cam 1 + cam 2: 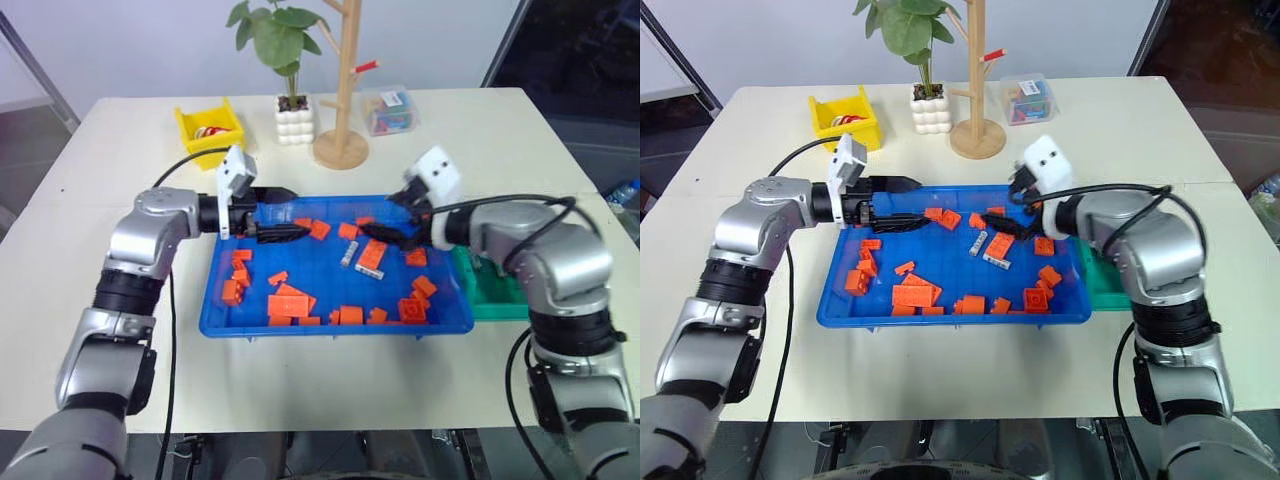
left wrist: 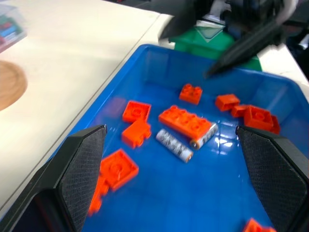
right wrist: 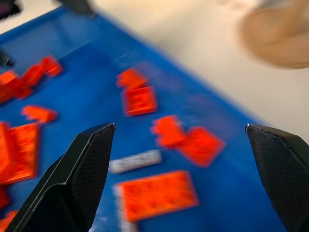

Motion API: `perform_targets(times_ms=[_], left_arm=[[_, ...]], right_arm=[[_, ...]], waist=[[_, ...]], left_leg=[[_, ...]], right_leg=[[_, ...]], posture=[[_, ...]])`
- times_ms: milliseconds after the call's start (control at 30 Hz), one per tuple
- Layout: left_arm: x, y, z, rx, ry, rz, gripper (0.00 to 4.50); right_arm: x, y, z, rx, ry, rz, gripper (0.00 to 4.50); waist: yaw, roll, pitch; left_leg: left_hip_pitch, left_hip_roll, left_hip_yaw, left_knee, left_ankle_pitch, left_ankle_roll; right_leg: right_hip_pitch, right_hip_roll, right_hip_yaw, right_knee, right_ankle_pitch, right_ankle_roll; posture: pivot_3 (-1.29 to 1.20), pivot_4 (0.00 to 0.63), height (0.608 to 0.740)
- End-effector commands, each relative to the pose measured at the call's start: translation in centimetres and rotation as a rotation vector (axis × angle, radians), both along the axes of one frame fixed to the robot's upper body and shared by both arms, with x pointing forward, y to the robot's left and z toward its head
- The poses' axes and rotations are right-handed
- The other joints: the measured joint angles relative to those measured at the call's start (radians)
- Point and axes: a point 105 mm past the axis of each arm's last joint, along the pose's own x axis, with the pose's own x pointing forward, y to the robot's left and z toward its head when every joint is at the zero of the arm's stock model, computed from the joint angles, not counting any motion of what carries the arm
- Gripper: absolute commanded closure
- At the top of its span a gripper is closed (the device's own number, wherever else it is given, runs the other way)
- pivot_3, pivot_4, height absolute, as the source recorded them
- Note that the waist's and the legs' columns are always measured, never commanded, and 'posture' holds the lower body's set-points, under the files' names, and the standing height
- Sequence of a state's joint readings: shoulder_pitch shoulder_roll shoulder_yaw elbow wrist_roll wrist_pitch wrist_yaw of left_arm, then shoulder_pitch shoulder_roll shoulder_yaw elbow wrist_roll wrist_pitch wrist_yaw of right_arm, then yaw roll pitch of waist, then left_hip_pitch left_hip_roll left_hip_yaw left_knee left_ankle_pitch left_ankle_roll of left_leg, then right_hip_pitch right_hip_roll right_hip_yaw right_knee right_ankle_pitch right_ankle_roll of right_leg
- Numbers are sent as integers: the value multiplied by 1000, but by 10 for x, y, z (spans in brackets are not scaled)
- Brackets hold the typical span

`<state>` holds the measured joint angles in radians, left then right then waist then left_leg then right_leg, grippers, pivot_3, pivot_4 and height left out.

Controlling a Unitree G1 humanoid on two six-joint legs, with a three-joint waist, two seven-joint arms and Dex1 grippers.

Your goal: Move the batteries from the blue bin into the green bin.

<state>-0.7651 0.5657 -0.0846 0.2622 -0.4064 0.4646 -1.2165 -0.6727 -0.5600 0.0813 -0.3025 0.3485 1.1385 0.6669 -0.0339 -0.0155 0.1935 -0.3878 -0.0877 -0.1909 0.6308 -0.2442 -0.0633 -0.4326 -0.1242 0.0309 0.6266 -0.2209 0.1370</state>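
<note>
Right gripper (image 1: 390,236): fingers spread wide, empty, hovering over the right half of the blue bin (image 1: 335,328), tips well above the batteries. Left gripper (image 1: 283,232): fingers likewise apart, empty, hanging over the bin's back-left part, pointing toward the right one. Two batteries in the bin's middle: one (image 2: 174,145) lying flat, long axis slanting across the floor; the other (image 2: 203,137) flat too, alongside a long orange brick (image 2: 186,121), meeting the first in a V. Orange bricks scattered around, too many to count surely. One green bin (image 1: 490,290) touching the blue bin's right side.
</note>
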Motion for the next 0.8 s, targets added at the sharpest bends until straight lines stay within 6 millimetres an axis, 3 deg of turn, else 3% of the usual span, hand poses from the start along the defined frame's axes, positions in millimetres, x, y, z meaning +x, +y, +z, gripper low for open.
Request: perform_targets(times_ms=[33,300,800], left_arm=[[-8,7,19,-33,-54,18,0],[-28,14,19,-11,-40,28,0],[-49,21,6,64,3,21,0]], right_arm=[[-1,12,-13,-16,12,61,51],[-3,20,-33,-76,89,181,51],[17,28,-54,-148,102,230,51]], waist=[[-3,0,0],[-11,0,0],[-10,0,0]], left_leg=[[0,0,0,0,0,0],[0,1,0,0,0,0],[0,1,0,0,0,0]], right_leg=[[0,0,0,0,0,0],[-1,1,0,2,0,0],[-1,1,0,1,0,-1]], posture=[[0,150,740],[0,150,740],[0,150,740]])
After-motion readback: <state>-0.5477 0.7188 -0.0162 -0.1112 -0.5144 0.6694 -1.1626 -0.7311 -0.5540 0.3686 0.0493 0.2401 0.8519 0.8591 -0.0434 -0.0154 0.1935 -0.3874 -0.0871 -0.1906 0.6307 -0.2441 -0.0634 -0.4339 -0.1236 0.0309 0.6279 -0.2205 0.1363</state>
